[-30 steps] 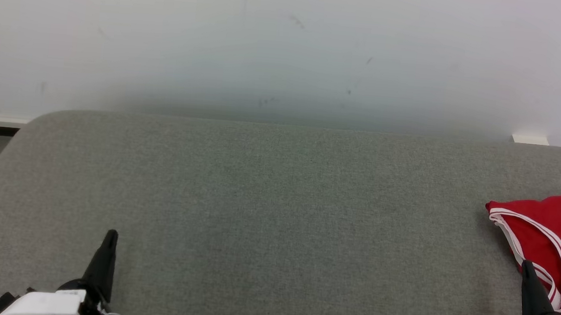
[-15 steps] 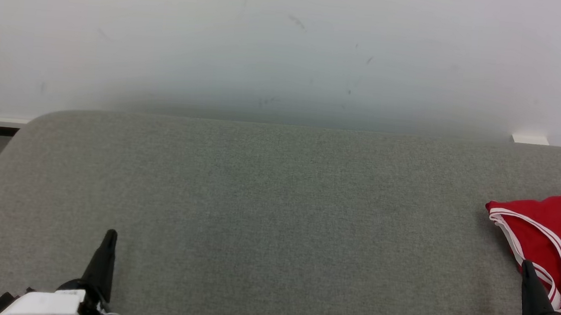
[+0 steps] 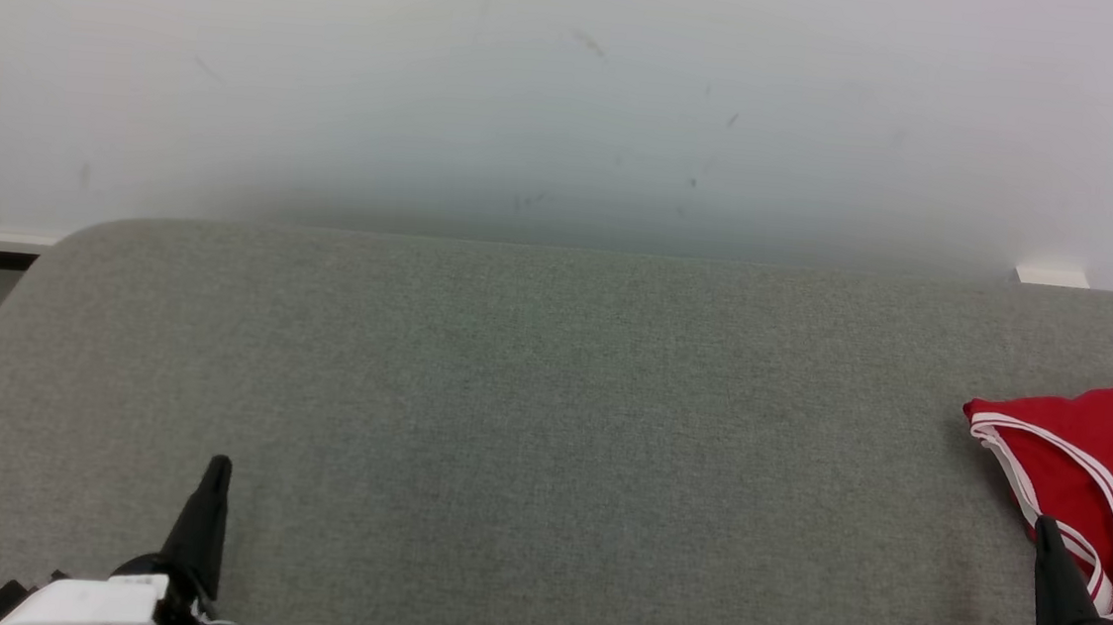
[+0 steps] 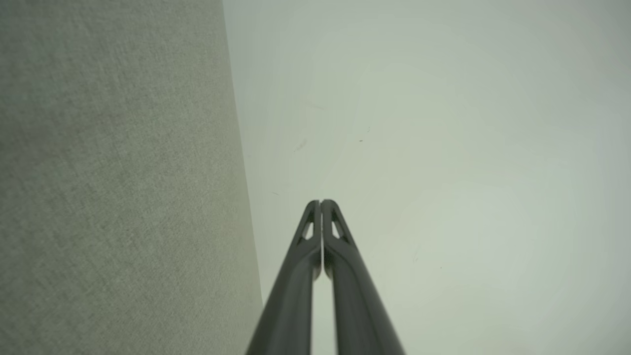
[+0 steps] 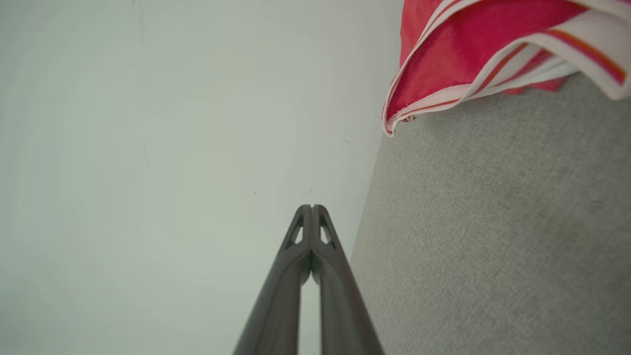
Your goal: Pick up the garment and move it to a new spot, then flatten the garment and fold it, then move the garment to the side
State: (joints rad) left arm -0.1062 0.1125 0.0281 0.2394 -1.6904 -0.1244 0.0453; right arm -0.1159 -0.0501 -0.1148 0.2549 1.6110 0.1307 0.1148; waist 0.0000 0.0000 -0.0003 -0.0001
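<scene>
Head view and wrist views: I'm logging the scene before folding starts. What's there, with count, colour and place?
garment: one, red with white striped trim, at the padded surface's right side, partly cut off.
padded surface: one, grey fabric, across the foreground.
wall: one, white, scuffed, behind the surface.
small block: one, white, at the wall's foot, far right.
left gripper: one, dark fingers, lower left, shut, empty.
right gripper: one, dark fingers, lower right, shut, empty, beside the garment.

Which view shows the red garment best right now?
Head view: it shows where the red garment lies on the grey surface, far right, partly cropped. The right wrist view gives a close-up of its striped hem; the left wrist view faces elsewhere.
</scene>
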